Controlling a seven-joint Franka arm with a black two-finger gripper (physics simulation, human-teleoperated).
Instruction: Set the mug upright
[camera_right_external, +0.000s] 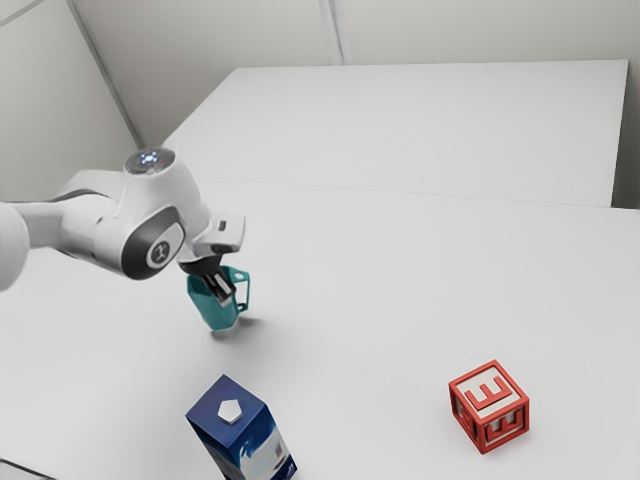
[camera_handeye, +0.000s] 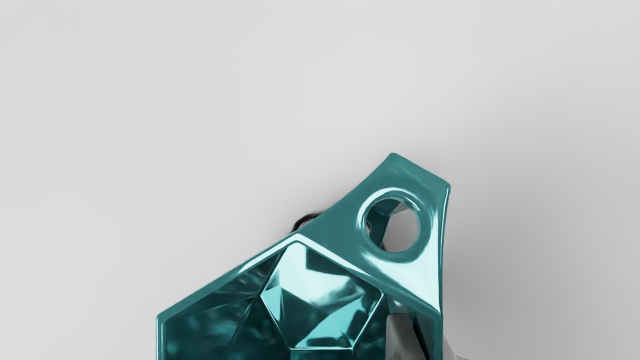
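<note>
Nearest the exterior view's camera, a blue carton (camera_right_external: 243, 435) is seen standing on the table (camera_right_external: 370, 300). Beyond it the teal mug (camera_right_external: 212, 308) is held mouth up, close to upright, though a slight lean cannot be ruled out; whether its base is fully borne by the table cannot be told. Its wall appears to be pinched by the gripper (camera_right_external: 225, 292), with one finger (camera_handeye: 400, 335) put inside the mouth and the other outside.

Since the mug is gripped at one side of its rim only, it could be swung or tipped if the wall were to slip between the fingers. Were it let go with the base raised or slanted, it could be dropped on an edge and rocked over. Even from a flat stand, it could be dragged down by a sideways pull while a finger is inside. The handle (camera_handeye: 345, 225), set close to that grip, could be caught by the outer finger.

A red letter block (camera_right_external: 490, 407) is placed well apart, toward the exterior view's right, and stands in nobody's way. The carton is nearer, and could be struck if the hand were swept toward that camera.
</note>
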